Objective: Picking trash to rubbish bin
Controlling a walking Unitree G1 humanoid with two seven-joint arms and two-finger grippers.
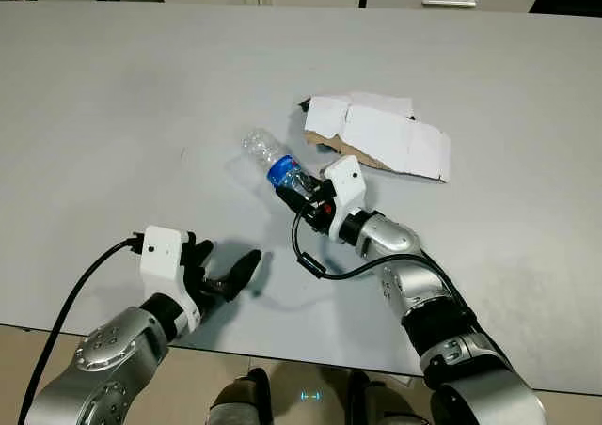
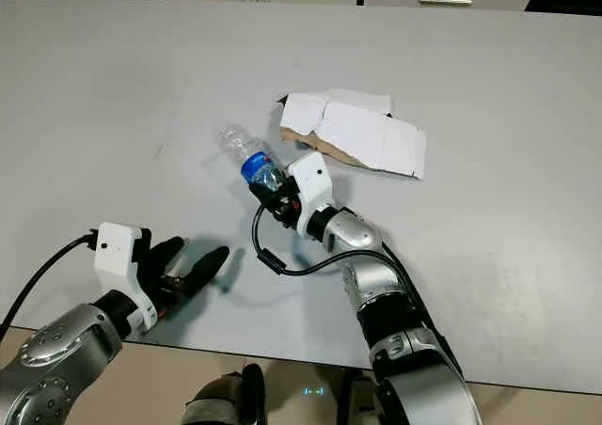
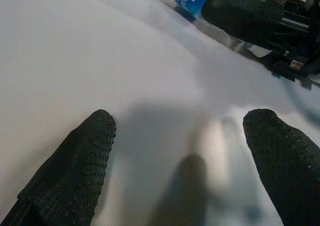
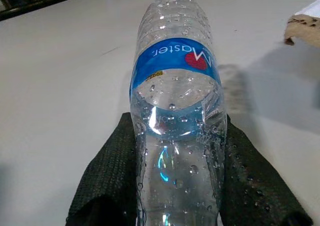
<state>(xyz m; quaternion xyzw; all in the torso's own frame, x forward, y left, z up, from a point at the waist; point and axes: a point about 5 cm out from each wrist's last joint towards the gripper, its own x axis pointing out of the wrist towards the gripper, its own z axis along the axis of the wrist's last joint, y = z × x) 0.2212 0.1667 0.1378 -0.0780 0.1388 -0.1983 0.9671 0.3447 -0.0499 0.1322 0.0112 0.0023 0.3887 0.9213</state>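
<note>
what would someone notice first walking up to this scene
Most likely the clear plastic bottle with a blue label, lying mid-table with the right gripper closed around its upper half. Just beyond it lies a flattened piece of torn white cardboard. Nearer the table's front edge, the left gripper hovers with fingers spread and holding nothing.

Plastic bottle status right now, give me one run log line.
right end effector: shut on plastic bottle | bottle: lying on table | left end effector: open, idle | cardboard: untouched
</note>
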